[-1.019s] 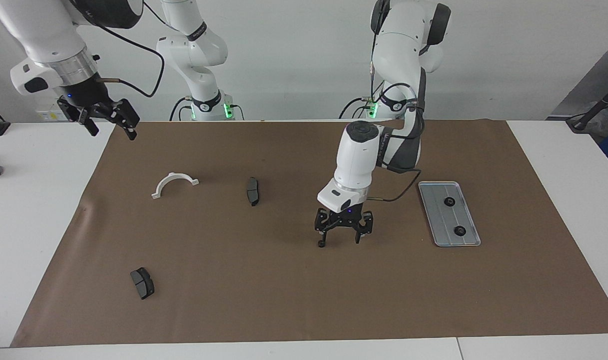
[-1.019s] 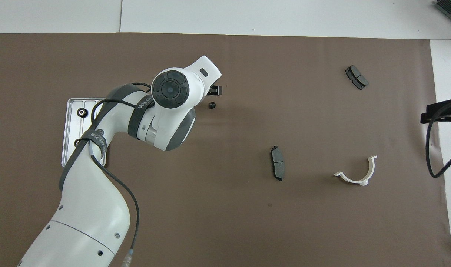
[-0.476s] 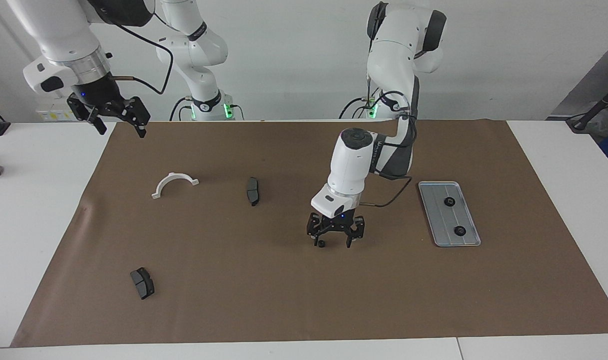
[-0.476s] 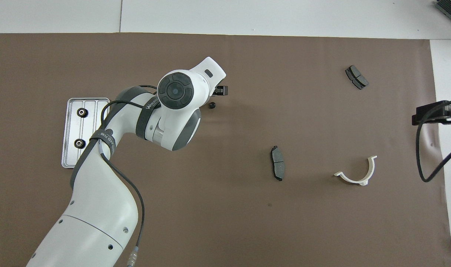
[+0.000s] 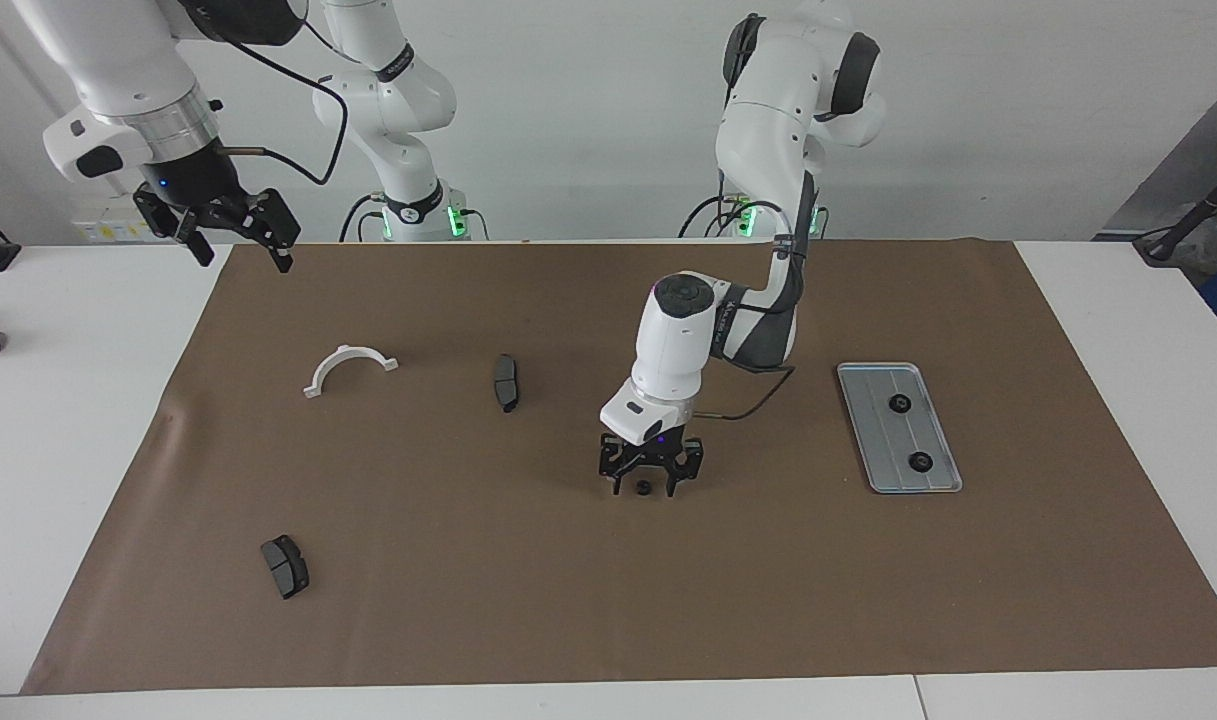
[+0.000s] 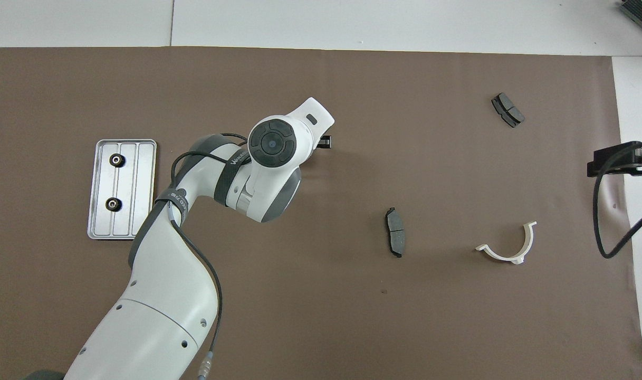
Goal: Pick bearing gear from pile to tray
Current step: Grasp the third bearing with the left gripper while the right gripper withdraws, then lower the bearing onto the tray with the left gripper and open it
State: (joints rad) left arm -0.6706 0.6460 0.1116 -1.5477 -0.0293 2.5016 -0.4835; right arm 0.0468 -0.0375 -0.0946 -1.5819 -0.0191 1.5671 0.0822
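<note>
Brown paper covers the bench, where a small black gear (image 5: 644, 487) is straddled by the lowered left end effector (image 5: 643, 488), whose fingers are seen apart and not yet clamped. The gear could be nudged aside by an off-centre closure. Two gears (image 5: 899, 403) are already held in the tray (image 5: 936, 481). The right end effector (image 5: 238, 252) is kept waiting, released.

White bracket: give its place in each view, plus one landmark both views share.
Facing view: white bracket lies toward the right arm's end of the mat, arch toward the robots.
Overhead view: white bracket lies at the same end.
Shared landmark: the grey pad beside it, toward the left arm's end.
</note>
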